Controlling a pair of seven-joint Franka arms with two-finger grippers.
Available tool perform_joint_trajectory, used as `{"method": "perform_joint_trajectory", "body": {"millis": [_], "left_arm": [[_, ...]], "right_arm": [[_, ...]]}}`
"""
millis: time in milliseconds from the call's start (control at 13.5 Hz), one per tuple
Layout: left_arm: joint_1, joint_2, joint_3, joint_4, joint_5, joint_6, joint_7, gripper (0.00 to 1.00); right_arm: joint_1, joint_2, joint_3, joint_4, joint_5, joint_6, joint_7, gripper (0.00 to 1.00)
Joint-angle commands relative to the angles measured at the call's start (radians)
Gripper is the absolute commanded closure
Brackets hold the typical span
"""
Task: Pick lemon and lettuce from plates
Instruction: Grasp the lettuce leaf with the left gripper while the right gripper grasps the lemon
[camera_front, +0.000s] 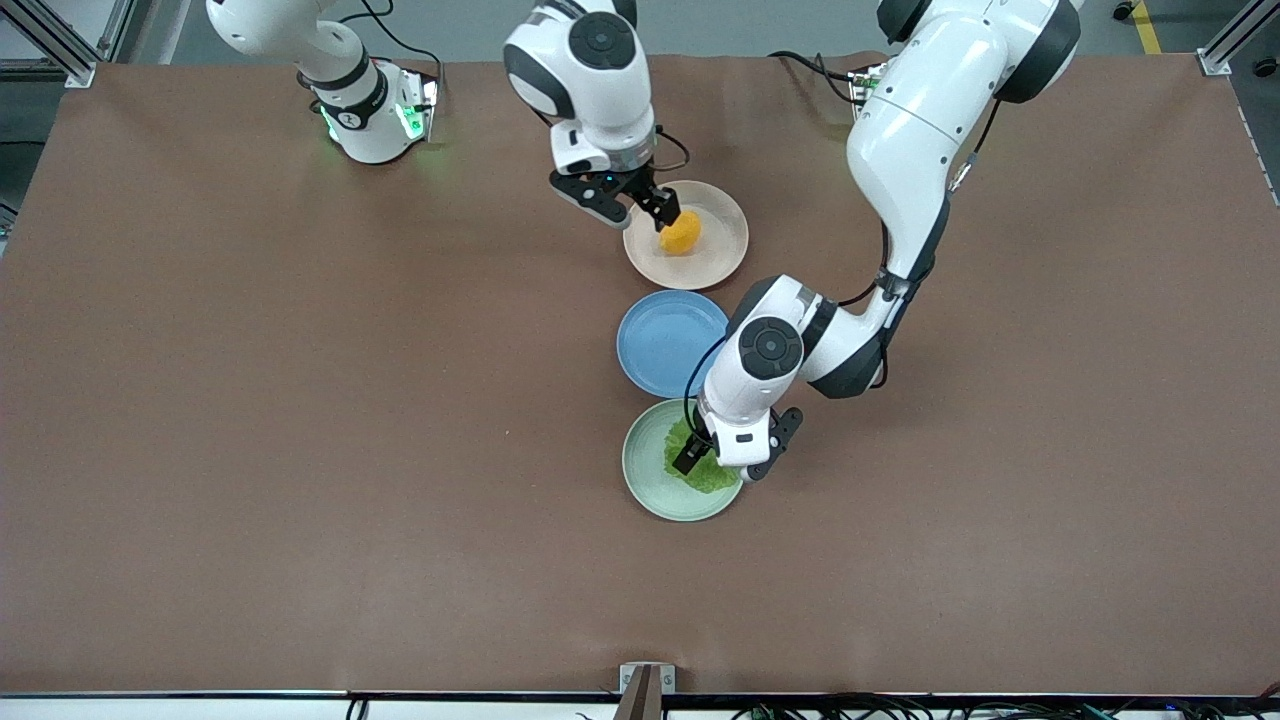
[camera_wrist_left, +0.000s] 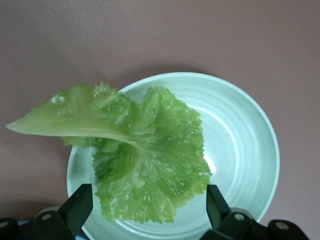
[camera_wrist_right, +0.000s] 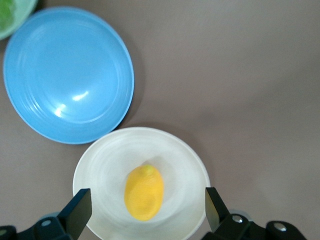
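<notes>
The lemon (camera_front: 681, 232) lies on the beige-pink plate (camera_front: 722, 250), which is the plate farthest from the front camera. My right gripper (camera_front: 632, 209) is open over that plate's edge, just above the lemon. In the right wrist view the lemon (camera_wrist_right: 144, 192) sits between the spread fingers (camera_wrist_right: 77, 210) of the right gripper (camera_wrist_right: 145, 212). The lettuce (camera_front: 703, 473) lies on the mint green plate (camera_front: 650, 482), nearest the front camera. My left gripper (camera_front: 727, 460) is open just over the leaf. In the left wrist view the lettuce (camera_wrist_left: 145, 160) lies between the fingers of the left gripper (camera_wrist_left: 149, 210), with its pale stem end past the rim of the green plate (camera_wrist_left: 245, 145).
An empty blue plate (camera_front: 668, 342) lies between the two task plates; it also shows in the right wrist view (camera_wrist_right: 70, 75). The left arm's elbow hangs over the table beside the blue plate. Brown table cloth lies all round the plates.
</notes>
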Motion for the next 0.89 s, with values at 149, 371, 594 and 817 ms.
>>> {"method": "perform_joint_trajectory", "body": {"millis": [149, 371, 594, 817], "left_arm": [[-0.015, 0.033, 0.013, 0.021, 0.026, 0.005, -0.020, 0.04], [-0.015, 0.042, 0.013, 0.020, 0.026, 0.028, -0.020, 0.07], [-0.021, 0.047, 0.013, 0.018, 0.026, 0.028, -0.020, 0.17], [-0.022, 0.048, 0.013, 0.017, 0.026, 0.028, -0.020, 0.26]], "right_arm": [[0.086, 0.137, -0.018, 0.026, -0.077, 0.125, 0.125, 0.00], [0.118, 0.217, -0.021, 0.076, -0.081, 0.128, 0.164, 0.00], [0.134, 0.303, -0.021, 0.153, -0.147, 0.129, 0.265, 0.00], [0.149, 0.344, -0.021, 0.185, -0.167, 0.128, 0.305, 0.01]]}}
